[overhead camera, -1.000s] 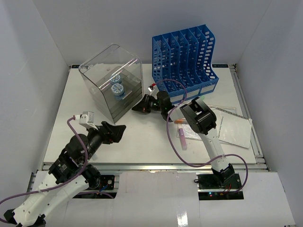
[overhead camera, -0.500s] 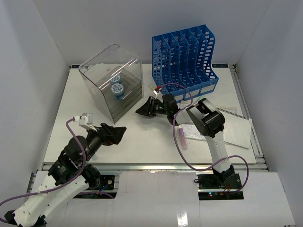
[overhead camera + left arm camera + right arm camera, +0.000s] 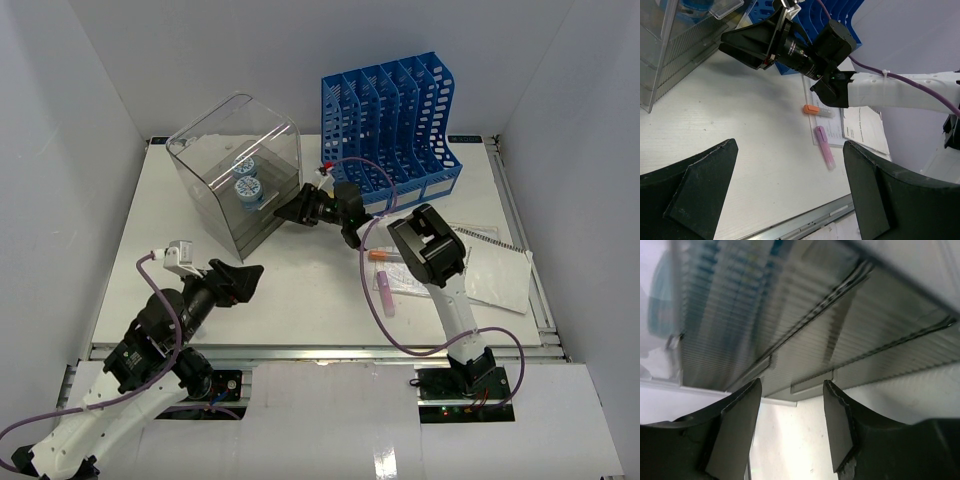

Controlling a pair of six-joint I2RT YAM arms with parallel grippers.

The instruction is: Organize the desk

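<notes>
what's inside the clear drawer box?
Two round blue-and-white items sit in the upper space of the clear drawer box. The ribbed drawers below are only translucent, so their contents cannot be seen.

A large flat white rectangular tabletop carries a clear plastic drawer box at the rear left, with a blue slotted plastic file rack just right of it. White paper sheets lie in front of the rack, toward the right. At their left edge lies a short orange-capped pen, and in front of it a pink marker. The right black pincer is at the box's right side. The left black pincer is over the front left, well apart from the box.
</notes>
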